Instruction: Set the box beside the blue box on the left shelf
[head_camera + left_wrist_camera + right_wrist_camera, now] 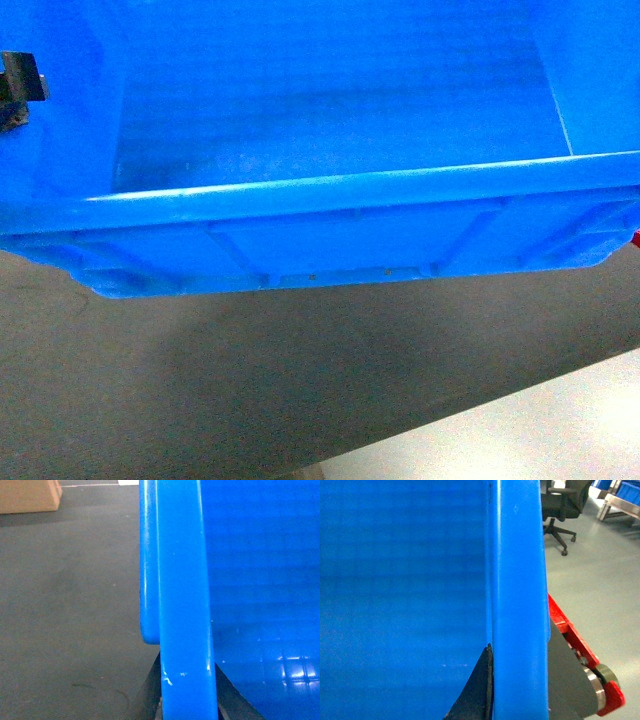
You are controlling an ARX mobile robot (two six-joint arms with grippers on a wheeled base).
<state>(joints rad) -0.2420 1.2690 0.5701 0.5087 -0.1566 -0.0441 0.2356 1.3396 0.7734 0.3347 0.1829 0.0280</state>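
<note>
- Both grippers, left gripper (186, 707) and right gripper (517, 700), are clamping opposite rims of the box (330, 130), carrying it aloft
- Next: locating the left shelf, unseen here

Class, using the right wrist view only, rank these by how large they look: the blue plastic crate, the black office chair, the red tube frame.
1. Blue plastic crate, but it is nearest the camera.
2. Red tube frame.
3. Black office chair, far off, so true size is unsure.
</note>
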